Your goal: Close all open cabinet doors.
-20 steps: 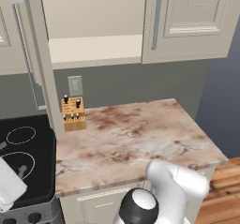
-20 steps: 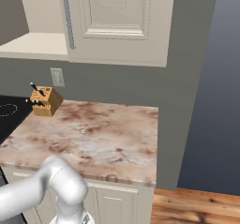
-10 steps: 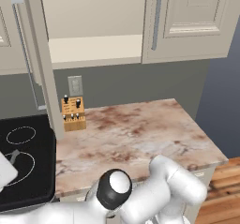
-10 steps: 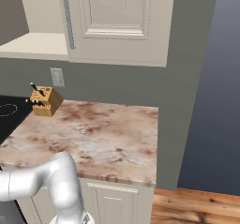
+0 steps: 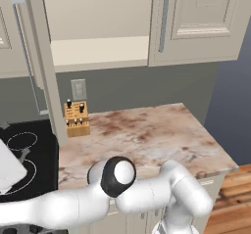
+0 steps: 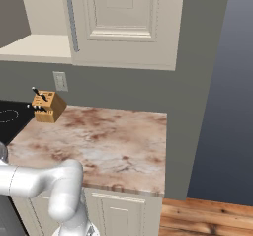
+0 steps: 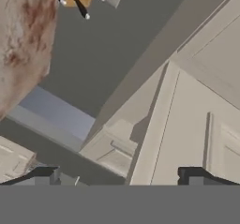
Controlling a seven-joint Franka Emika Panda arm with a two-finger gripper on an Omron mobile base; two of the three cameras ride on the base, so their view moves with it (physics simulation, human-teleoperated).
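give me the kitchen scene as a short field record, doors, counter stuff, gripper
open door: cabinet door swung out edge-on, left of the bare shelf
closed door: right cabinet door shut, grey bar handle at its left edge
counter: marbled countertop with a knife block by the wall outlet
stove: black cooktop left of the counter
gripper: gripper open, fingers apart, holding nothing

One tall cream-beige cabinet door (image 5: 41, 61) stood swung open, its thin edge facing out, with a long grey bar handle (image 5: 27, 57) on its left side. The shelf behind it showed. To its right, another cream-beige cabinet door with a raised panel (image 5: 196, 20) was shut flat, with its grey handle (image 5: 163, 18) upright.
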